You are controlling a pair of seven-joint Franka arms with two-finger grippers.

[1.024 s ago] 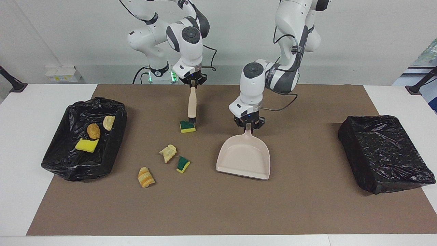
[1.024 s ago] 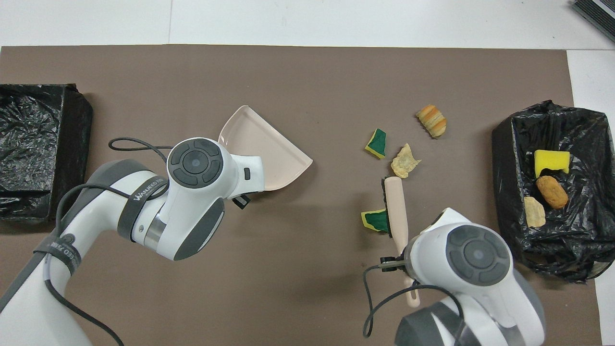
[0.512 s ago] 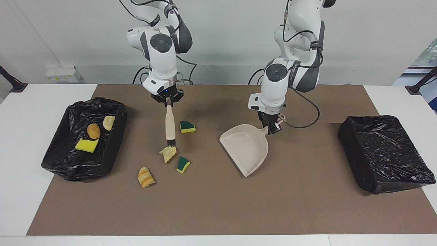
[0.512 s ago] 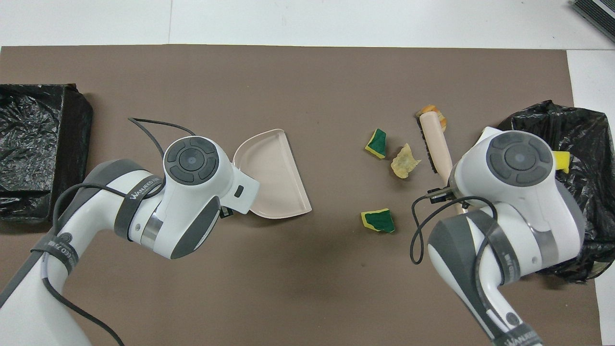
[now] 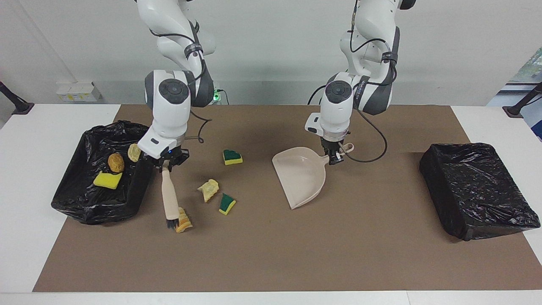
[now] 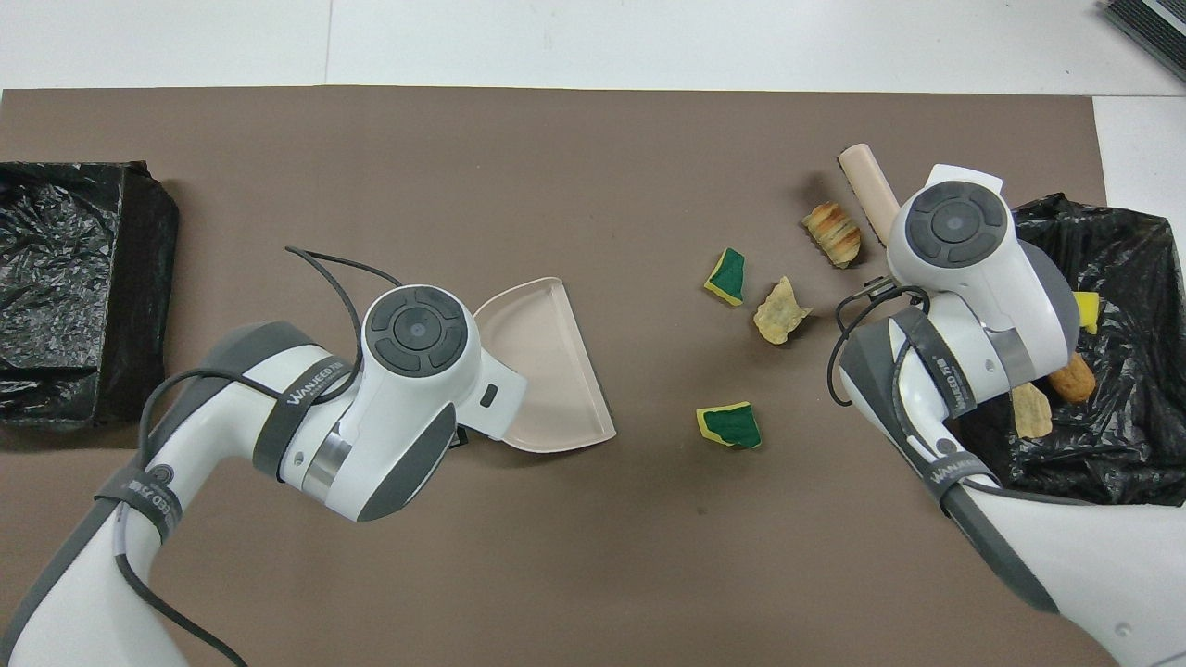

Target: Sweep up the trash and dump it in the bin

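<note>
Right end effector (image 5: 166,163) clamped on the brush handle (image 5: 169,195), low over the mat beside the bin at the right arm's end of the table, wrist pointing down, forearm angled in from above. Left end effector (image 5: 334,157) closed on the dustpan handle (image 5: 343,149), low over mid-mat, wrist vertical, elbow raised.

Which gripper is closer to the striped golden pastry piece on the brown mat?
The right gripper. It holds the beige brush, whose black bristles are beside the striped golden pastry piece. The left gripper holds the beige plastic dustpan, well away toward the left arm's end.
</note>
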